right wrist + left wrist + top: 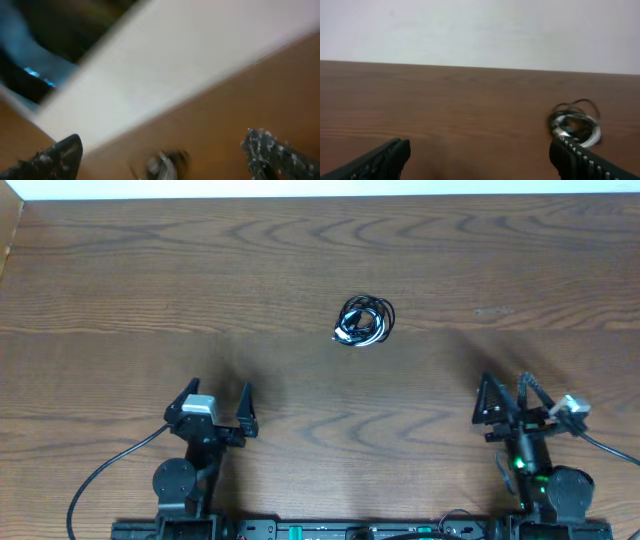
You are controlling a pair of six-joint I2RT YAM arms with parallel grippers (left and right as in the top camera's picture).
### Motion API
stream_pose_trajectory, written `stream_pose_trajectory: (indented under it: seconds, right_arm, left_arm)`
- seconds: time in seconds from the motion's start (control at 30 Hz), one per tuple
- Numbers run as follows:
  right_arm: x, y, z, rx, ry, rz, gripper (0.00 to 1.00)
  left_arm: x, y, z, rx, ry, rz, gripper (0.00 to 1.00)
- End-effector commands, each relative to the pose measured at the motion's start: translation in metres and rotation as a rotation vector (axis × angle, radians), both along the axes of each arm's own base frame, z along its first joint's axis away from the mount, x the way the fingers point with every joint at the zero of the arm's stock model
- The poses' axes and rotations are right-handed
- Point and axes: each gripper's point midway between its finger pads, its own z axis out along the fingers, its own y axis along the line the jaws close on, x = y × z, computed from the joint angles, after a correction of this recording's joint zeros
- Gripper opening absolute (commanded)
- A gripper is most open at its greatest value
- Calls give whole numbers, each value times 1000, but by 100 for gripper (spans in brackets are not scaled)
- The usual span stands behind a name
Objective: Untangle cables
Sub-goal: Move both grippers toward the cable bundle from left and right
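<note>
The left pincer point(218, 388) stands wide open and empty, raised well above the near edge of the table point(150, 280). The right pincer point(505, 392) gapes as wide, also holding nothing. The cables point(363, 321) lie ahead of both, inward of each: forward and right of the left pincer, forward and left of the right. They sit roughly midway, so neither arm looks clearly nearer. Black and white strands are wound into one compact coil with no marked long axis. The right wrist view is blurred and tilted.

Black-and-white cables point(364, 321), brown wood-grain table point(150, 280)
</note>
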Motion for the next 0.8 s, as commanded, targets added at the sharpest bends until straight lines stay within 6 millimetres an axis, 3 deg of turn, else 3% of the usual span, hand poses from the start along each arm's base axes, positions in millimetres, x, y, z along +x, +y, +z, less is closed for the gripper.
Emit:
stream_pose_trajectory:
  seconds: [0.0, 0.17, 0.27, 0.37, 0.5, 0.53, 0.63, 0.77]
  right_arm:
    - [-15, 14, 45, -45, -188, 79, 99]
    - [-33, 14, 101, -203, -283, 27, 99]
    - [-43, 15, 141, -344, -221, 1, 99]
    - [-41, 15, 157, -463, -110, 4, 99]
    - [-20, 14, 159, -518, 146, 68, 99]
    - [-7, 19, 154, -532, 271, 145, 99]
    - [18, 37, 147, -512, 435, 335, 99]
    - [35, 75, 154, -383, 456, 625, 99]
  left_arm:
    - [-16, -41, 43, -71, -129, -253, 94]
    - [-35, -36, 130, -43, -320, -228, 94]
    - [-39, -36, 168, -14, -237, -221, 94]
    - [-31, -40, 172, 13, -36, -248, 94]
    - [-18, -43, 159, 67, 355, -299, 94]
    - [-12, -44, 156, 66, 497, -317, 94]
    - [1, -56, 159, -2, 669, -399, 94]
    - [15, -72, 152, -151, 805, -476, 94]
